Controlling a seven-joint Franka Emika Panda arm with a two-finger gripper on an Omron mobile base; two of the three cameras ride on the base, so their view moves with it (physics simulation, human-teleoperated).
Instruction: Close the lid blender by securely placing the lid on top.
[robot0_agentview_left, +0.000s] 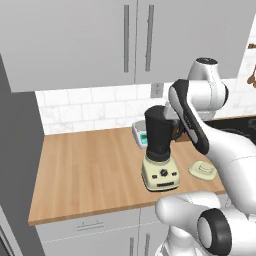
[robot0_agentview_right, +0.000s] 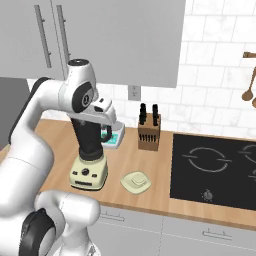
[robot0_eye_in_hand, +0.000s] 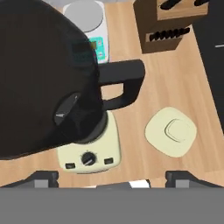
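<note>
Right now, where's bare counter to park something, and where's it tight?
Widest free patch: bare counter left of the blender, out to the counter's left end. A smaller strip lies between the lid and the cooktop. Tight: behind the blender, where the scale and knife block stand.

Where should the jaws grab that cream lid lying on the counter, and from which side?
Grip the lid by its raised centre knob, probably from straight above: it lies flat on the counter beside the blender, its thin rim offering little to pinch.
</note>
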